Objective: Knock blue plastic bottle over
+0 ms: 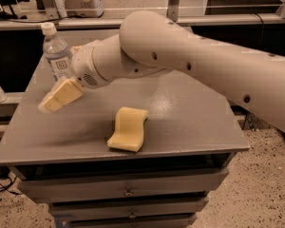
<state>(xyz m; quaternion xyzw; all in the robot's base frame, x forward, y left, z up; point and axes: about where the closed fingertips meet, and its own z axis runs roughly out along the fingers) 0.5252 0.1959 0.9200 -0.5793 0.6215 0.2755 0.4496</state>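
**Fig. Arm at the counter (190,113), with the blue plastic bottle (56,56) as the target.** The bottle stood upright at the far left corner of the counter, with its white cap (48,28) screwed on and its label (61,68) turned toward the camera. The gripper (61,80) hung just in front of the bottle's lower half, low over the counter. Its fingers (61,95) stood apart and clamped on nothing: one sloped down to the left, and a sliver of the other showed higher up beside the bottle. Whether either finger touched the bottle could not be told.

*Handling.* You were most likely dealing with a light, thin-walled bottle that was tall for its small base and therefore easy to tip. How much water it held could not be read. Its walls probably gave a little under pressure, and its round, smooth side would have let an off-centre contact slide away.

*Where to apply contact.* You needed no grasp. A sideways push at or above the label, square to the bottle's axis, looked like the best choice. A push near the base risked skating the bottle across the smooth counter while it stayed upright. Once down, the bottle could have rolled, and the counter's edge was near.

The pale yellow sponge (128,128) lay well apart toward the front and took no part.
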